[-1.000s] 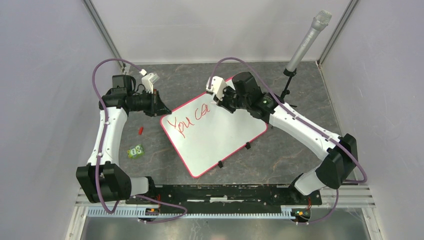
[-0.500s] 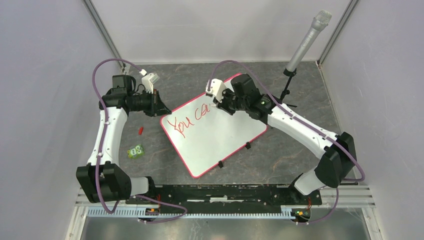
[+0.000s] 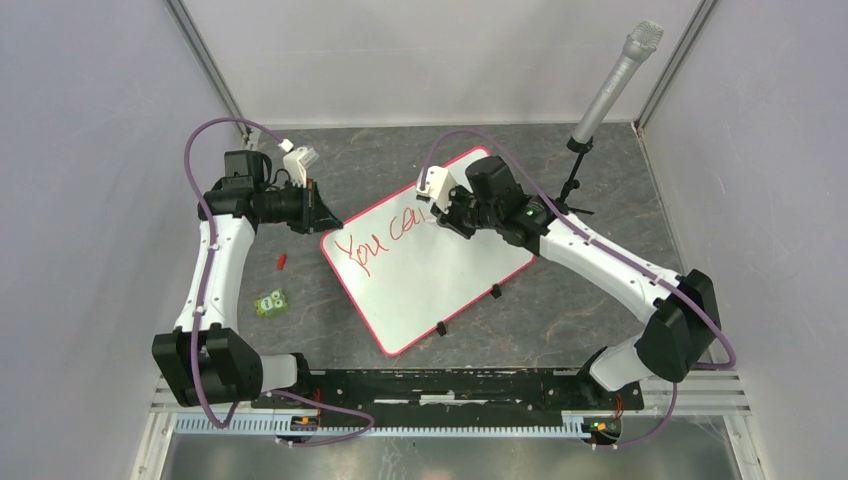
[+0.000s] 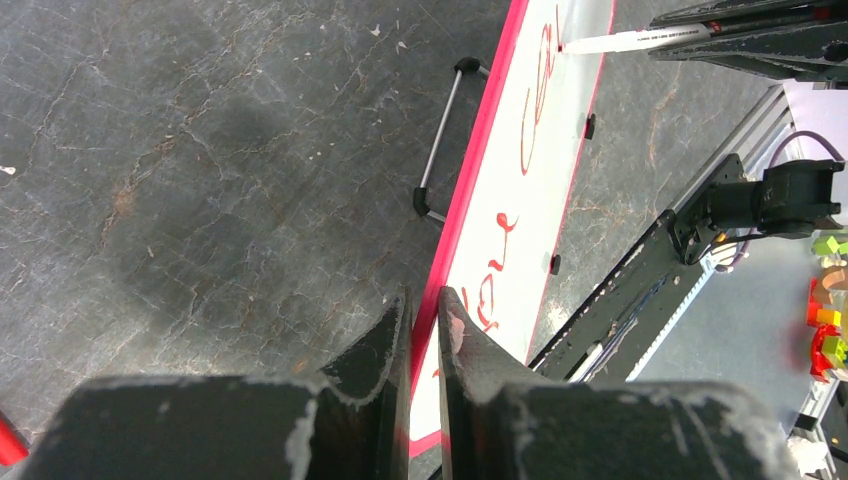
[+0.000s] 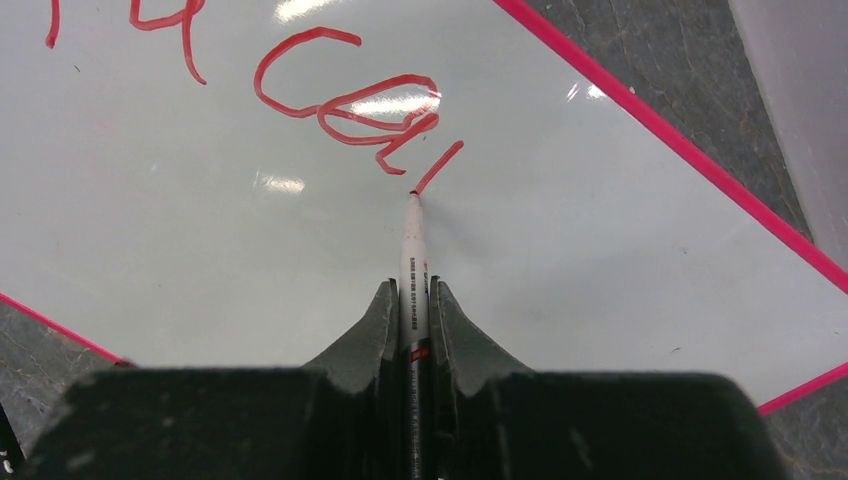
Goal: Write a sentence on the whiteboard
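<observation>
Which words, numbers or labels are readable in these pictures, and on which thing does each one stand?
"You ca", red handwriting, then one lone stroke: on the flat white whiteboard with pink-red frame.
Print on the white marker barrel: too small to read.
Marks on the small green block: too blurred to read.

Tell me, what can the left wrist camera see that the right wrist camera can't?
Only the left wrist view shows the left gripper pinching the pink edge of the whiteboard, and a grey bar on the table. Only the right wrist view shows the sentence head-on, with a slanted stroke at the marker tip. Both show the whiteboard, the writing and the marker in the right gripper.
</observation>
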Robot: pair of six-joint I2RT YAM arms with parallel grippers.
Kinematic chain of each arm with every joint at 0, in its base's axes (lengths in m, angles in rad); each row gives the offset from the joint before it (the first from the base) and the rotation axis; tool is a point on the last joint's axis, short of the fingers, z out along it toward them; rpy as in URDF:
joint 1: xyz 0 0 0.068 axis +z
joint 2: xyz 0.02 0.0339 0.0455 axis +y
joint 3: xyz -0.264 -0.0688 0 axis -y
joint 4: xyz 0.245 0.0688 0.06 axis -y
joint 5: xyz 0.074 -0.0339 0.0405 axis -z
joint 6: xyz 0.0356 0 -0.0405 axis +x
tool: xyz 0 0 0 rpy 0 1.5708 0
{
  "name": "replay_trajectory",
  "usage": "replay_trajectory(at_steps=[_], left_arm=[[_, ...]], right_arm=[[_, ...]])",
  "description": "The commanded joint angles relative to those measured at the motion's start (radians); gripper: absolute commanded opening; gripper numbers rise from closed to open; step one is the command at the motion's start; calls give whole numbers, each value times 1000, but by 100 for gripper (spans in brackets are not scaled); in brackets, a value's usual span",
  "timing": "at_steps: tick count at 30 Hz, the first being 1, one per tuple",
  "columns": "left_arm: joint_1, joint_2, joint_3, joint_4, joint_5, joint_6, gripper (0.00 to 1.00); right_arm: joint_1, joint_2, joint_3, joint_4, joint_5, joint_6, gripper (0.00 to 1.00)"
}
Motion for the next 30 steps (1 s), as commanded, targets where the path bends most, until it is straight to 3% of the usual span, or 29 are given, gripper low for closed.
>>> replay_trajectory(at_steps=[1, 15, 30], left_arm=[[-3, -26, -6, 3, 8, 30, 8], [-3, -10, 2, 2, 2, 31, 7], [-4, -6, 5, 3, -3, 30, 8]], right_arm=[[-3, 19, 70, 38, 15, 2, 0], [-37, 73, 148, 32, 60, -28, 0], [-55, 2, 19, 15, 9, -20, 0]])
